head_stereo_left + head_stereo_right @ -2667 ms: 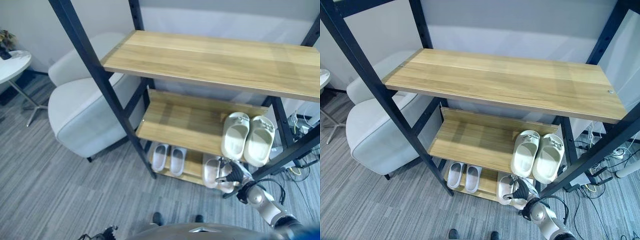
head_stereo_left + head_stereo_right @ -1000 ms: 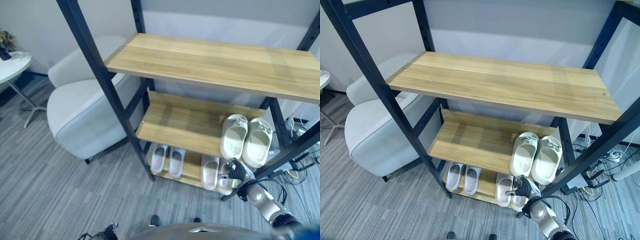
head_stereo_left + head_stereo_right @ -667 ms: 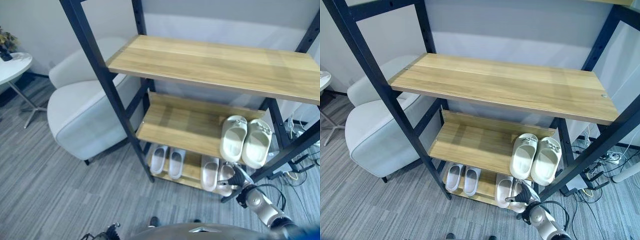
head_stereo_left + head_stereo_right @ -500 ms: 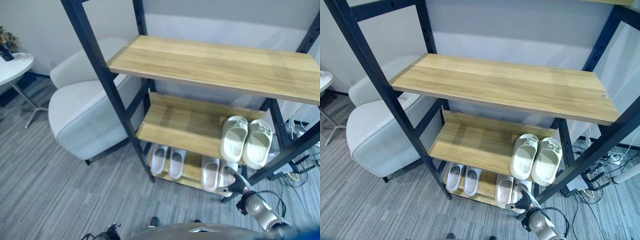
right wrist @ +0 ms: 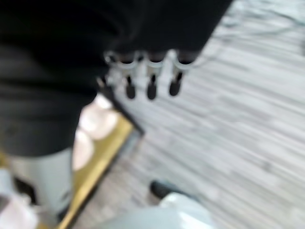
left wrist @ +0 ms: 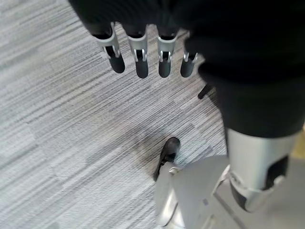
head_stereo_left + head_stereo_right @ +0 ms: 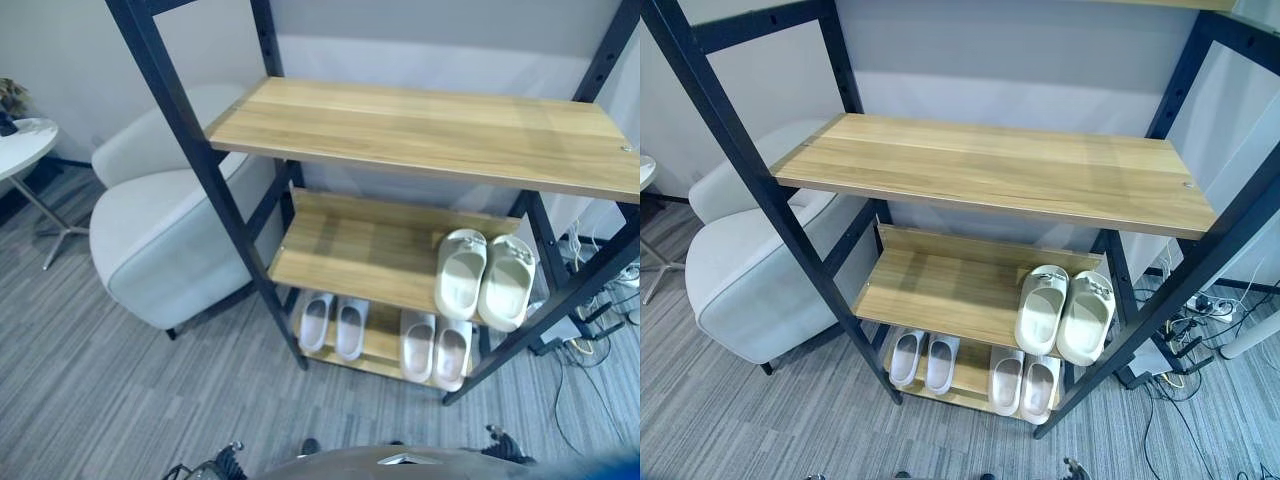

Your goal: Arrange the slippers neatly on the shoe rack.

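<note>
Now, step: placing looks finished.
Rack: black-framed wooden shoe rack (image 7: 420,130).
Slippers: cream rubber pair (image 7: 482,280) on its middle shelf; two pale pairs (image 7: 385,333) on its bottom shelf.
Left hand (image 6: 143,52): relaxed, empty.
Right hand (image 5: 150,78): relaxed, empty.
Next: probably only checking alignment.

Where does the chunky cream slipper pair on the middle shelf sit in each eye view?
Left eye view: chunky cream slipper pair, right of centre, at the right end of the middle wooden shelf.
Right eye view: same pair, right of centre.
Shared landmark: black diagonal rack strut just right of the pair.
</note>
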`<state>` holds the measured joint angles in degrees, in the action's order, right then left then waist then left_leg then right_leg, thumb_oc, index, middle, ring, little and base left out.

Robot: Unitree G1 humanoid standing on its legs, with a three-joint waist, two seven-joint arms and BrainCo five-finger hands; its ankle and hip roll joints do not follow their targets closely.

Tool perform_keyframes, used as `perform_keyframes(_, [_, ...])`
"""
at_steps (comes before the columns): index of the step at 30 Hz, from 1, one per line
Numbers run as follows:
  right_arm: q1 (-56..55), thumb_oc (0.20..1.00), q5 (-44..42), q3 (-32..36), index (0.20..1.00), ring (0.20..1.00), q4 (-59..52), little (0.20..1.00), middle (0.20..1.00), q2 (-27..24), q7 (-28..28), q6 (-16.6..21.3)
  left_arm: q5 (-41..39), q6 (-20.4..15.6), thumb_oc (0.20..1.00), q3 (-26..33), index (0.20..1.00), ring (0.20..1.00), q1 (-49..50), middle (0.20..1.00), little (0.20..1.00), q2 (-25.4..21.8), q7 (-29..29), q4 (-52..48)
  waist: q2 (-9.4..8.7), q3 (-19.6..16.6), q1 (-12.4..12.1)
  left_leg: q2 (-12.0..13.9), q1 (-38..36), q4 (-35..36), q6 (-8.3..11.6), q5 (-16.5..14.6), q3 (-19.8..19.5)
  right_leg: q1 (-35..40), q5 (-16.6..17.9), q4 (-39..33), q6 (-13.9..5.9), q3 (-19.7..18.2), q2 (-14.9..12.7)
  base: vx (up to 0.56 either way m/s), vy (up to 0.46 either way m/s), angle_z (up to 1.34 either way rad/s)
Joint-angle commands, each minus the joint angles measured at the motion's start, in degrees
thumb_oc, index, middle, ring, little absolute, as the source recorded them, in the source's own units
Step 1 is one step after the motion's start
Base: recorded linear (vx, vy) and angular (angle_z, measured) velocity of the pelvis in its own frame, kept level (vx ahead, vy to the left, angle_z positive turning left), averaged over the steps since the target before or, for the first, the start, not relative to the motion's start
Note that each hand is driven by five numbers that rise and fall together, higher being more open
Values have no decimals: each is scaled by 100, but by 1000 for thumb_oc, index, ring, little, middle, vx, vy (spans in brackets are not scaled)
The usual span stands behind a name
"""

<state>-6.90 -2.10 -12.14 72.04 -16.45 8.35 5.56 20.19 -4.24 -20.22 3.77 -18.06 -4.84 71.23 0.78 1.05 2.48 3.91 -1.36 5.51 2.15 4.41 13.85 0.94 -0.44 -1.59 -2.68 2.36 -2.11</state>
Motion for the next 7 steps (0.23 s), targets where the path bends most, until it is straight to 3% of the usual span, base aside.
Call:
perform_keyframes(1, [236, 1000, -503, 52, 1000, 1000, 117, 1000, 1000, -18, -72, -33, -309, -16, 1000, 124, 1000, 1000, -262, 1000, 1000, 119, 69, 295, -64, 78, -19, -15, -96, -51, 125, -406, -650, -272, -278, 594, -354, 227, -25, 0, 0, 0])
perform_keyframes(7, [134, 1000, -1180, 527, 1000, 1000, 494, 1000, 1000, 75, -200, -84, -469, 4, 1000, 147, 1000, 1000, -216, 1000, 1000, 209, 189, 378, -58, 51, 23, -3, -139, -51, 132, -417, -615, -244, -263, 578, -363, 222, -14, 0, 0, 0])
